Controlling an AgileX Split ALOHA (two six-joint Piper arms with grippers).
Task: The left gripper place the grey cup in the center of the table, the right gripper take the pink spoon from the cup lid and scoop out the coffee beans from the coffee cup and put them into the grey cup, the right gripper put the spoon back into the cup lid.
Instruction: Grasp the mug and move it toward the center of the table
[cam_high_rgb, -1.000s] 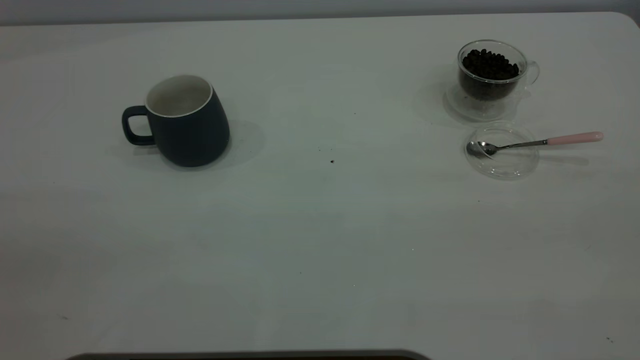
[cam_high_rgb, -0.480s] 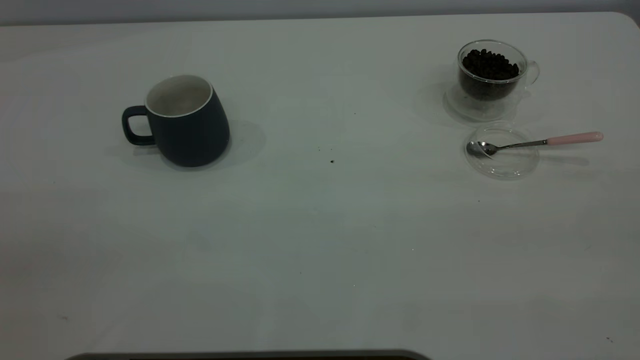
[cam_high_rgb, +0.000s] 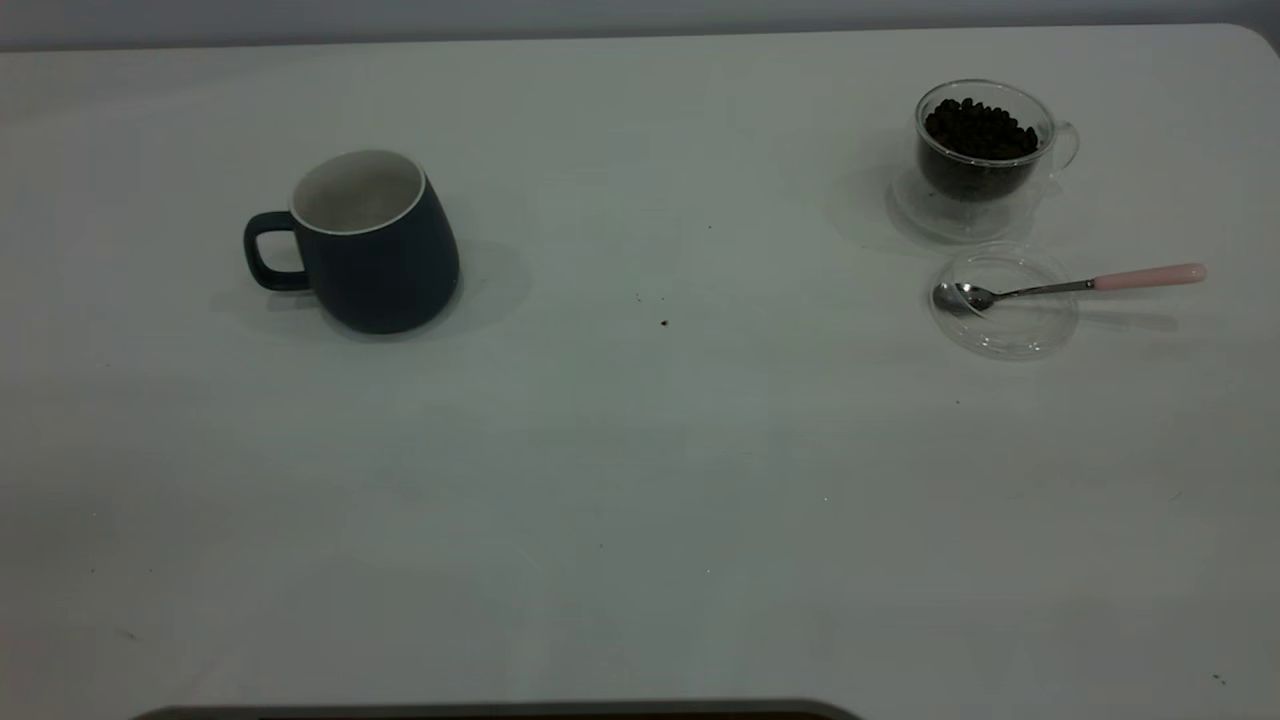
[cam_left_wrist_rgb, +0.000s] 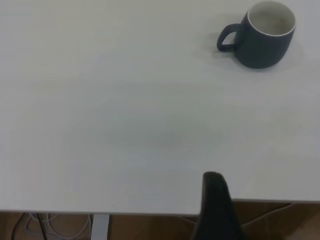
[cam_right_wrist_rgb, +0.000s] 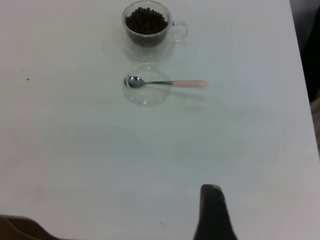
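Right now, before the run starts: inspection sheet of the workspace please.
Surface: white table, few dark specks.
Job's things: dark navy-grey mug upright, left side, looks empty; clear glass cup on its saucer, filled with dark coffee beans; pink-handled metal spoon, bowl in the clear round lid.
Clutter: nothing seen.
Grippers: left gripper and right gripper near the table edge, touching nothing.
Cables: some under the table edge.
Surroundings: grey wall behind.

Two cups: grey cup (cam_high_rgb: 372, 245), coffee cup (cam_high_rgb: 985, 145); one pink spoon (cam_high_rgb: 1060, 287); one cup lid (cam_high_rgb: 1010, 330).

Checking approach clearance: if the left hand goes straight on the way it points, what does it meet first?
Likely bare table; only one finger shows. The grey cup sits off that line, though depth is unclear.
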